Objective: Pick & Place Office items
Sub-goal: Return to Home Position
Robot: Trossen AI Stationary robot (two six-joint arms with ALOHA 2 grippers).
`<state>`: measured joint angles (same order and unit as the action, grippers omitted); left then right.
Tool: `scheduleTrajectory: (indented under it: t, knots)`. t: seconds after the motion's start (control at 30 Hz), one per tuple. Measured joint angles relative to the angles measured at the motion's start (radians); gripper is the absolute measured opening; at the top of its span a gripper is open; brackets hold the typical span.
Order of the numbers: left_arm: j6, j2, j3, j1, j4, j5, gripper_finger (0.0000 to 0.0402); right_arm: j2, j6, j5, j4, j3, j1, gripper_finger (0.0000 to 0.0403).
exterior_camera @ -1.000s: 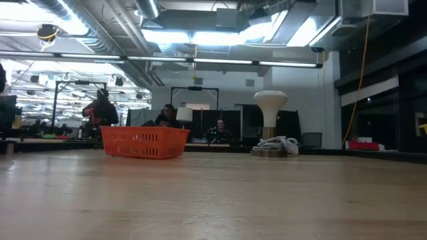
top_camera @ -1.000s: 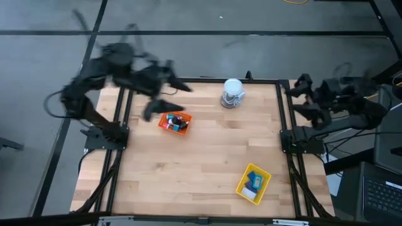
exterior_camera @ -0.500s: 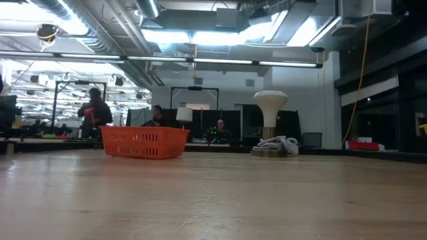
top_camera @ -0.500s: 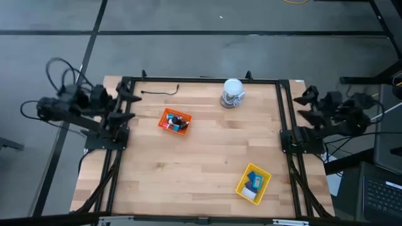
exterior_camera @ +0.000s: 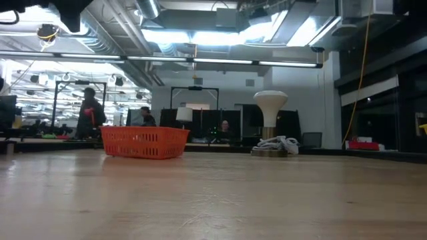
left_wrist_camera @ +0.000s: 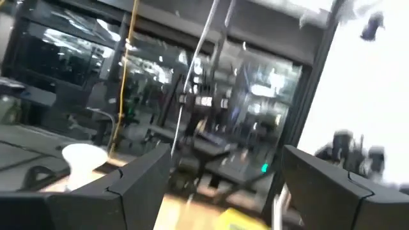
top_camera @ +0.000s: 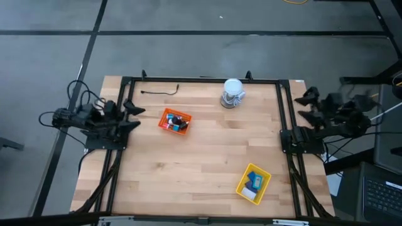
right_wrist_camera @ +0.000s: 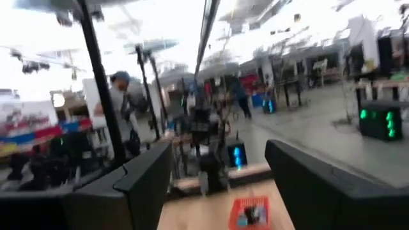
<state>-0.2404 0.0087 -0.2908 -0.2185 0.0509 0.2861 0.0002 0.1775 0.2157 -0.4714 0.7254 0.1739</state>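
An orange mesh tray (top_camera: 174, 120) at the table's far left holds several tiny office items, pink, black and blue. It also shows in the low view (exterior_camera: 144, 142) and the right wrist view (right_wrist_camera: 249, 213). A yellow mesh tray (top_camera: 253, 183) near the front right holds blue and white pieces. My left gripper (top_camera: 134, 117) is open and empty at the table's left edge, folded back over its base. My right gripper (top_camera: 305, 105) is open and empty at the right edge. Both wrist views show the fingers spread apart with nothing between them.
A small lamp with a white flared top and a white cord stands at the far edge, near the middle. A thin dark cord (top_camera: 159, 91) lies at the far left. Black frame rails run along the left and right sides. People move in the room beyond the table.
My left arm has swung back from above the orange tray toward the table's left edge and has folded down over its base. My right arm has drawn back a little toward the right edge. The trays and items have stayed where they were.
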Motion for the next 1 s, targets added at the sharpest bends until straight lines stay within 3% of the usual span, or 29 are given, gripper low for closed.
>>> scheduleTrajectory:
  t: [0.1, 0.27, 0.37, 0.5, 0.63, 0.8, 1.0]
  knots:
    - [-0.039, 0.015, 0.065, 0.000, 0.044, 0.051, 0.0291, 0.000, 0.014, -0.014, 0.053, -0.079, 0.000, 0.0265]
    - [-0.049, -0.009, 0.193, -0.002, 0.182, 0.028, 0.0291, 0.000, 0.104, 0.003, 0.213, -0.296, 0.000, 0.0265]
    - [-0.121, -0.004, 0.283, -0.004, 0.238, -0.048, 0.0291, -0.001, 0.156, 0.014, 0.340, -0.419, -0.001, 0.0265]
    - [-0.253, -0.006, 0.282, -0.003, 0.144, -0.201, 0.0291, -0.001, 0.198, -0.003, 0.505, -0.540, 0.000, 0.0265]
    - [-0.311, -0.007, 0.282, -0.003, 0.081, -0.292, 0.0291, -0.001, 0.206, 0.004, 0.546, -0.618, -0.001, 0.0265]
    - [-0.294, -0.007, 0.282, -0.003, 0.056, -0.305, 0.0291, -0.001, 0.226, 0.002, 0.551, -0.707, -0.001, 0.0265]
    - [-0.309, -0.007, 0.282, -0.003, 0.026, -0.305, 0.0291, 0.029, 0.250, -0.108, 0.492, -0.708, 0.000, 0.0265]
